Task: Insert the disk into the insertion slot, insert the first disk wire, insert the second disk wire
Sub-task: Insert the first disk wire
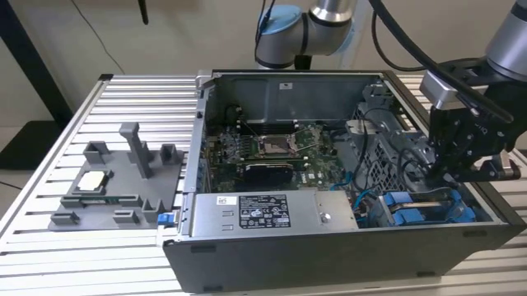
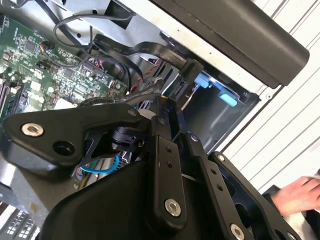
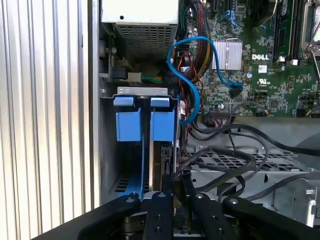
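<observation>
As you worked at the corner of the computer case (image 1: 329, 259), the entry read as follows.
- 1 disk (image 3: 162, 157): stood edge-on inside the insertion slot (image 3: 142, 91), apparently seated, with its blue carrier tab at the mouth.
- 1 gripper (image 3: 172, 186): sat low at the disk's end. You could not tell whether it was apart or clamped.
- Black wires (image 3: 225, 156): several lay loose just beside the gripper.
- 1 person's hand (image 2: 300, 196): rested outside the case.
- Judged step: plugging 1 of those wires into the disk. It called for you to keep the plug square to the disk, press straight and stay clear of the loose loops.
</observation>
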Motion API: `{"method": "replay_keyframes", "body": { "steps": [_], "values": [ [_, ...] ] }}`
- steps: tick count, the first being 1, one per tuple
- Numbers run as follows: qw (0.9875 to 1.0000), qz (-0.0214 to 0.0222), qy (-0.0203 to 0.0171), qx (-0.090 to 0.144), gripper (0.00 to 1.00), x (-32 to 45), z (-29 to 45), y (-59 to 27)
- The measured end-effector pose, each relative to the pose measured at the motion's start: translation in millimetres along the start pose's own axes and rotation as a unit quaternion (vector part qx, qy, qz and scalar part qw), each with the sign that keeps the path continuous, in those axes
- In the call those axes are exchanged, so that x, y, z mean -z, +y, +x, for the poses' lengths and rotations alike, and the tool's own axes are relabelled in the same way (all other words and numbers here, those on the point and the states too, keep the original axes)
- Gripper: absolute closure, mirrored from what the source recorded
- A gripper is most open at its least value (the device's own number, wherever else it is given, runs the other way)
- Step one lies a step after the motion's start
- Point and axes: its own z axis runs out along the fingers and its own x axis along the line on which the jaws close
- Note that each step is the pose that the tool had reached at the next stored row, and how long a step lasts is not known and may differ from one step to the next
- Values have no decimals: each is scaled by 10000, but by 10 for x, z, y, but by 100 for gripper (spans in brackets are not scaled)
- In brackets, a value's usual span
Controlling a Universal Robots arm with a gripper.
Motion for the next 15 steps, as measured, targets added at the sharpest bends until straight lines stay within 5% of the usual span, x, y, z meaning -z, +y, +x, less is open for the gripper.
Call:
{"method": "replay_keyframes", "body": {
  "steps": [4,15],
  "values": [
    [10000,-72,-1,-1,81,-17,16,-43],
    [10000,-85,-2,-2,81,-72,67,-79]
  ]
}}
